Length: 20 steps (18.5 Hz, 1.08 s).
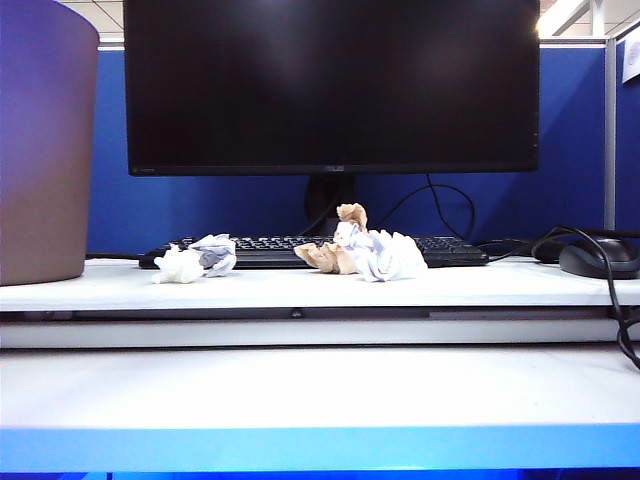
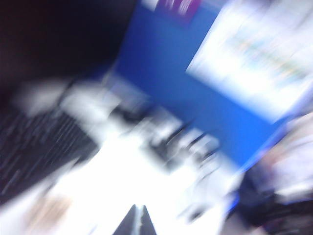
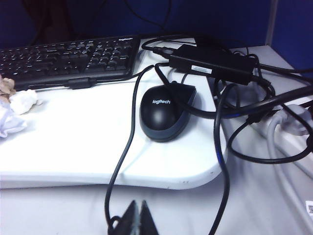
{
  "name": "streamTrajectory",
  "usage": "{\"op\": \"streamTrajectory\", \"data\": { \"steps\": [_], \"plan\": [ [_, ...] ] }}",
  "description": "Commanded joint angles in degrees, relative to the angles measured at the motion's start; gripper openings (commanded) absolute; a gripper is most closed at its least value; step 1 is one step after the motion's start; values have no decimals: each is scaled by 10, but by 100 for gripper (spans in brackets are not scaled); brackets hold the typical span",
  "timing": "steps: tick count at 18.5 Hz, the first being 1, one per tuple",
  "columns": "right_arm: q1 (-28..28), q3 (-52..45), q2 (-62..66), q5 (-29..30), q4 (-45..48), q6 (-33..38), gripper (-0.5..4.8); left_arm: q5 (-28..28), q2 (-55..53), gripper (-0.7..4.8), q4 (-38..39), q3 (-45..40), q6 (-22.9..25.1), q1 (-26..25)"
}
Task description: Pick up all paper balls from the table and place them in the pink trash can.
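Observation:
Several paper balls lie on the white table in front of the keyboard: a white one beside a grey-printed one, and a cluster of tan and white wads. The pink trash can stands at the far left. Neither arm shows in the exterior view. My left gripper is shut and empty; its view is heavily blurred, over the white surface near the keyboard. My right gripper is shut and empty, beside a black cable, with white and tan wads far off.
A large monitor and black keyboard stand behind the wads. A black mouse, a power brick, tangled cables and a white power strip crowd the right end. Blue partition walls close the back.

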State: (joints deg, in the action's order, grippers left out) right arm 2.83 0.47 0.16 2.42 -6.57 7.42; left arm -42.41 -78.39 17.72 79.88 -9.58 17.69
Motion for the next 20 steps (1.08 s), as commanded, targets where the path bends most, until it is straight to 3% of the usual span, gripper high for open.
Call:
{"op": "streamTrajectory", "data": {
  "steps": [1, 2, 3, 7, 13, 16, 20],
  "plan": [
    [1, -1, -1, 20, 8, 1, -5, 219, -37, 7, 102, 3, 103, 86],
    [1, -1, -1, 29, 8, 1, -5, 329, -48, 7, 123, 3, 136, 110],
    [1, -1, -1, 27, 9, 1, -5, 400, -62, 7, 127, 0, 152, 136],
    [1, -1, -1, 37, 8, 1, -5, 478, -111, 7, 164, -3, 166, 154],
    [1, -1, -1, 37, 6, 1, -4, 499, -178, 8, 190, -9, 172, 131],
    [0, -1, -1, 37, 6, 0, -5, 479, -196, 9, 215, -9, 174, 115],
    [0, -1, -1, 37, 7, 1, -5, 474, -199, 134, 229, -11, 178, 106]
  ]
}}
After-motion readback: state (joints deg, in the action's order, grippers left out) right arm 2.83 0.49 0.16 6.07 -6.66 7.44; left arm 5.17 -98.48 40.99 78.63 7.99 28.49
